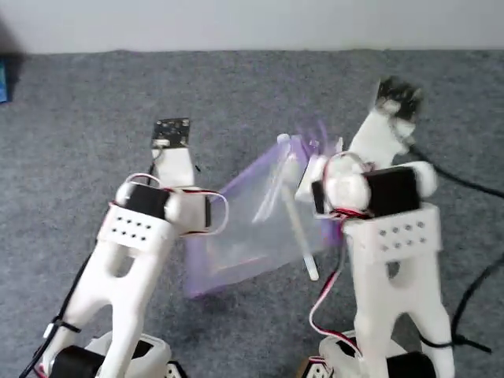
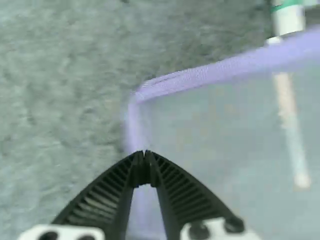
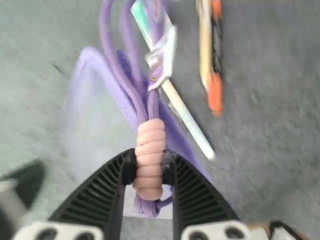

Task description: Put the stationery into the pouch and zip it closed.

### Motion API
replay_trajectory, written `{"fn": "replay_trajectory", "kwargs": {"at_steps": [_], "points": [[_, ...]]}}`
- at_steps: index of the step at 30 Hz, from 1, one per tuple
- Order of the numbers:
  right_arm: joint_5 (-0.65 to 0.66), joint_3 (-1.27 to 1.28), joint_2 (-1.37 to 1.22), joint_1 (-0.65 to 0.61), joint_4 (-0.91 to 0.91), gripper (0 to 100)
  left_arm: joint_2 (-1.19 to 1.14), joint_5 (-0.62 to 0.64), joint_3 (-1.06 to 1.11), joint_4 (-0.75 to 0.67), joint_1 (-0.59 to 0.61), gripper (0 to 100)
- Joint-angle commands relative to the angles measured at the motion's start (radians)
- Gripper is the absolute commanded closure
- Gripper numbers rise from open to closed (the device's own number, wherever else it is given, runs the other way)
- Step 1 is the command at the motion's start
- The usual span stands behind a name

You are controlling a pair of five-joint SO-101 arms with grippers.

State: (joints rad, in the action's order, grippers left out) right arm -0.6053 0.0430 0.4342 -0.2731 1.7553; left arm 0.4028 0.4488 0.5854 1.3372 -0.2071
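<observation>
high: overhead, far, facing down; wrists: close, low, facing forward; shared: pouch (image 1: 244,232)

Open carpet (image 1: 71,142) along far side and far left. Blocked in the middle by pouch (image 1: 244,236), white pen (image 1: 298,228) sticking past its edge, orange pen (image 3: 212,65) near.
</observation>
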Motion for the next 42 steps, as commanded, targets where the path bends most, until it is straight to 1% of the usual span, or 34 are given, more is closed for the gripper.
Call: {"fn": "replay_trajectory", "kwargs": {"at_steps": [1, 4, 8, 13, 17, 20, 22, 24, 26, 28, 30, 32, 33, 35, 37, 39, 40, 42], "points": [[-0.008, 0.155, 0.056, 0.004, 0.039, 99.1, 0.015, -0.06, -0.105, 0.112, 0.061, 99], [-0.008, 0.282, 0.047, -0.015, 0.036, 99.1, 0.015, -0.092, -0.173, 0.186, 0.086, 99], [-0.015, 0.371, -0.008, -0.091, -0.024, 99.1, 0.015, -0.114, -0.252, 0.235, 0.133, 99], [-0.017, 0.384, -0.131, -0.206, -0.179, 99.1, 0.015, -0.169, -0.326, 0.269, 0.206, 99], [-0.017, 0.382, -0.234, -0.286, -0.369, 99.1, 0.015, -0.21, -0.337, 0.299, 0.256, 99], [-0.014, 0.382, -0.288, -0.337, -0.506, 99.1, 0.015, -0.218, -0.337, 0.319, 0.29, 99], [-0.011, 0.382, -0.308, -0.358, -0.545, 99.0, 0.015, -0.218, -0.337, 0.324, 0.316, 99], [-0.008, 0.381, -0.309, -0.372, -0.519, 98.8, 0.015, -0.218, -0.337, 0.324, 0.345, 99], [-0.008, 0.368, -0.308, -0.377, -0.452, 94.9, 0.015, -0.218, -0.337, 0.324, 0.37, 99], [-0.008, 0.336, -0.309, -0.377, -0.361, 85.5, 0.015, -0.218, -0.337, 0.324, 0.385, 99], [0.003, 0.296, -0.309, -0.372, -0.275, 73.9, 0.017, -0.218, -0.337, 0.324, 0.388, 99], [0.048, 0.255, -0.309, -0.371, -0.203, 64.0, 0.017, -0.215, -0.337, 0.324, 0.387, 99], [0.064, 0.238, -0.309, -0.369, -0.174, 60.8, 0.017, -0.213, -0.337, 0.322, 0.385, 99], [0.091, 0.21, -0.309, -0.348, -0.127, 58.9, 0.017, -0.213, -0.337, 0.318, 0.385, 99], [0.155, 0.192, -0.309, -0.314, -0.102, 60.8, 0.017, -0.212, -0.337, 0.318, 0.387, 99], [0.284, 0.173, -0.309, -0.252, -0.094, 64.0, 0.017, -0.212, -0.337, 0.321, 0.388, 99], [0.384, 0.167, -0.309, -0.213, -0.097, 66.1, 0.017, -0.212, -0.337, 0.322, 0.388, 99], [0.628, 0.161, -0.309, -0.136, -0.102, 70.6, 0.017, -0.212, -0.337, 0.322, 0.388, 99]]}}
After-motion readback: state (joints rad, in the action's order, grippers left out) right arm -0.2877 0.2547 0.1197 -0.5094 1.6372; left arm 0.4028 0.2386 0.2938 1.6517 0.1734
